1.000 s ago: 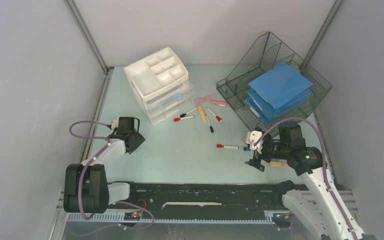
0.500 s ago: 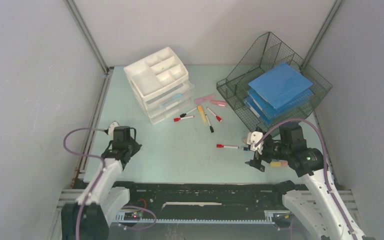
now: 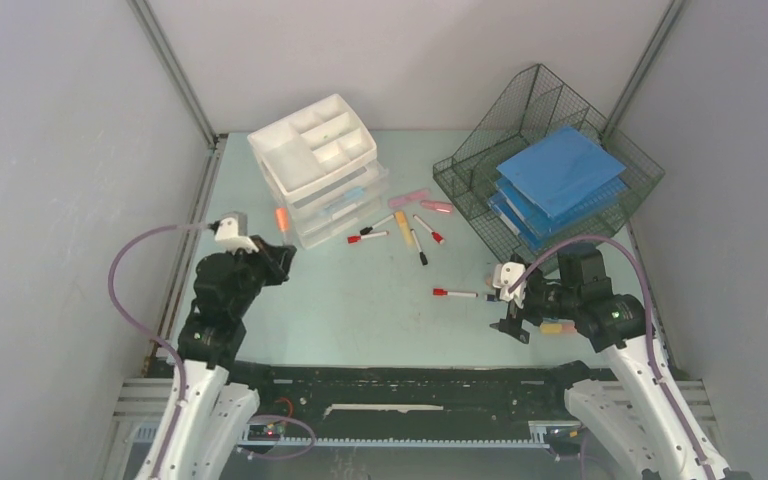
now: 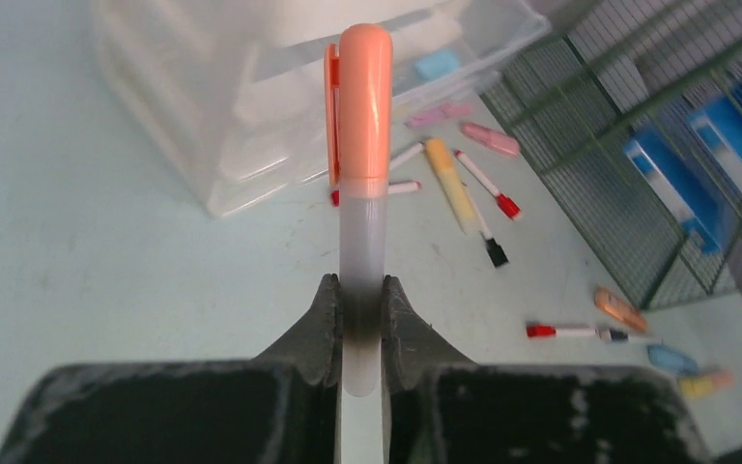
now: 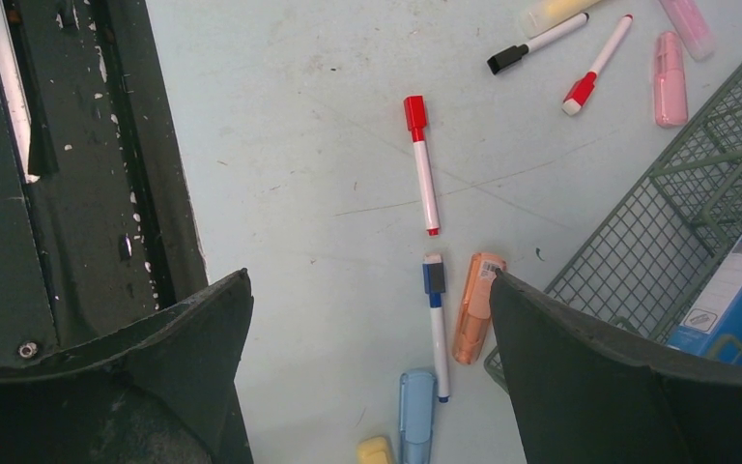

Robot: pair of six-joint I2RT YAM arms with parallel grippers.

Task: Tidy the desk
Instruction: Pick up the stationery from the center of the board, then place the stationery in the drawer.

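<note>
**Highlighter aimed at the drawers**

The left gripper (image 4: 357,314) is clenched on the pale barrel of an orange-capped highlighter (image 4: 363,116). Its long axis points far, at the white drawer unit (image 4: 203,106) just beyond, on the desk (image 3: 360,300) that spreads beneath both arms. The right gripper (image 5: 369,290), jaws spread wide, hovers over a blue-capped marker (image 5: 435,324), well apart to the right.

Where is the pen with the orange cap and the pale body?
The orange-capped pen is clamped in the left end effector, on the left side of the top view, just beside the white drawer unit.
</note>
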